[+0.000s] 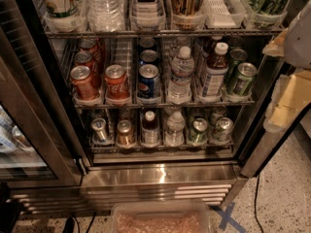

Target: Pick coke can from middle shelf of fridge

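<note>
Well, the coke can (115,83) stands on the middle shelf (165,104). The claw (301,38) is at the right edge, open.

Coca-Cola script on coke can (116,84)

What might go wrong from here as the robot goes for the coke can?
The coke can stands close between a darker red can and a Pepsi can on the middle shelf, so a neighbour might get knocked or grabbed instead. The gripper is at the view's right edge, outside the fridge, so its sideways approach could brush the water bottle.
</note>
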